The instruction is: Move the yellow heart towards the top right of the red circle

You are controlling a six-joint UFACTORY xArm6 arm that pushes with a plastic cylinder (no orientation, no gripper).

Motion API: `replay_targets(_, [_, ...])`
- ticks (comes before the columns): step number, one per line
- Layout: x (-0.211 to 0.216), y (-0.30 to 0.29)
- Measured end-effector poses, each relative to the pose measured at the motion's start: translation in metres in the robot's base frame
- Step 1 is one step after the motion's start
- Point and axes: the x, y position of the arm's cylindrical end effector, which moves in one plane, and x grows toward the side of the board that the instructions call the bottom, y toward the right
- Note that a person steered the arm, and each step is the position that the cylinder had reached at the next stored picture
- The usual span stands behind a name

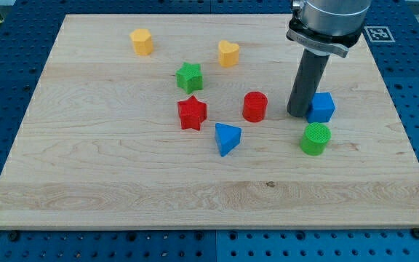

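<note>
Resting at the red circle's (254,106) three o'clock, my tip (297,114) holds nothing; the light, stiff yellow heart (228,54) needs pushing from its nine o'clock side.

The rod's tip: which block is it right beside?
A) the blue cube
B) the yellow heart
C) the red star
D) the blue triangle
A: my tip stands just at the view's left of the blue cube, far from the yellow heart.
</note>
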Motion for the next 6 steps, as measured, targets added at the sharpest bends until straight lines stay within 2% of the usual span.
replay_targets(1, [-0.021, 0.000])
replay_targets(3, [-0.100, 0.000])
replay_targets(4, [-0.140, -0.018])
replay_targets(5, [-0.175, -0.062])
replay_targets(6, [-0.187, -0.123])
